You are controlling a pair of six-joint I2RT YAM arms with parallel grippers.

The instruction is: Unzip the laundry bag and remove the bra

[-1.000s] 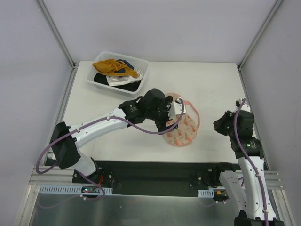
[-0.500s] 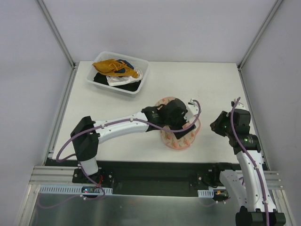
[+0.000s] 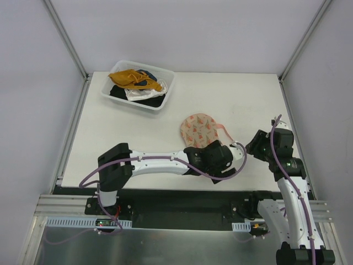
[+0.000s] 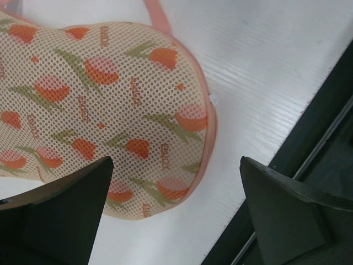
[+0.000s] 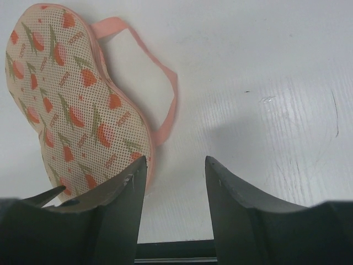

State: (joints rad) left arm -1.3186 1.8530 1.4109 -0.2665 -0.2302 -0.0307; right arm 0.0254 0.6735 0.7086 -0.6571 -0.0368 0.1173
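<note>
Nearest to us, the left arm [image 3: 160, 164] lies stretched along the front edge of the table [image 3: 127, 132]. The left gripper [image 4: 176, 160] hangs over the near end of the laundry bag [image 4: 105, 105]. From above we see only the gripper's black body covering that end. Its wrist camera shows what the overhead view hides: the two dark fingers [image 4: 60, 215] stand wide apart with nothing between them. Below them on the table are the bag's near lobe and pink rim, and a black rail runs off to one side.

The bag lies on the table a little right of the middle, toward the front, dome up. Its pale mesh is printed with orange-red flowers. No view lets us see what is inside.

Just right of the bag, the right gripper [image 5: 175, 160] points down at bare table. From above we cannot tell how its fingers stand. Its own camera shows them apart with a moderate gap, holding nothing, one of them close by the bag's rim. That view also gives us the bag's whole peanut outline and a pink strap [image 5: 165, 83] looping out flat from its side.

Farthest off, at the back left and well apart from the bag, a clear bin [image 3: 165, 91] holds clothes with a yellow garment [image 3: 132, 77] on top. Only the overhead camera shows it.
</note>
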